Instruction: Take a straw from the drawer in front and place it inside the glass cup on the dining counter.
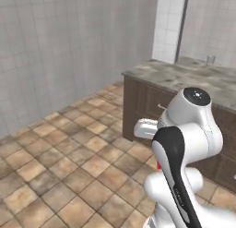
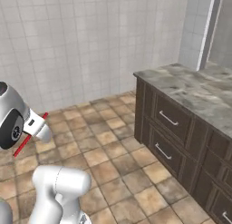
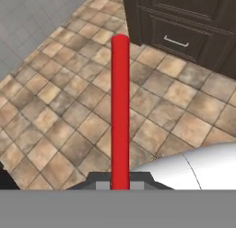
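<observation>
The hand (image 3: pixel 120 183) is clamped on the straw (image 3: pixel 120 111), its 2 dark tips pressed against the red stick at the bottom of the hand view. From there the straw runs straight up the middle of that picture, over the brown tiled floor (image 3: pixel 55 111), with its far end lying near the lower corner of a dark brown cabinet. In the right base view the hand (image 2: pixel 35 124) sits at the left edge, low beside the arm's dark joint, and the straw (image 2: pixel 30 135) pokes out of it on a slant, a short piece above the hand and a longer piece below, held well above the floor. In the left base view only a small red sliver of the straw (image 1: pixel 158 165) shows, behind the arm's dark forearm.

Farther out, the dining counter (image 1: pixel 193 79) stands to the right, a grey veined marble slab on a dark brown base. Its side carries panelled drawer fronts with short silver bar handles, and each drawer (image 2: pixel 168 118) in view is shut. On the far part of the marble, near the wall, stands the glass cup (image 1: pixel 210 59), small and faint, well apart from the hand and the straw. Grey tiled walls (image 2: pixel 81 41) close the scene behind the floor.
</observation>
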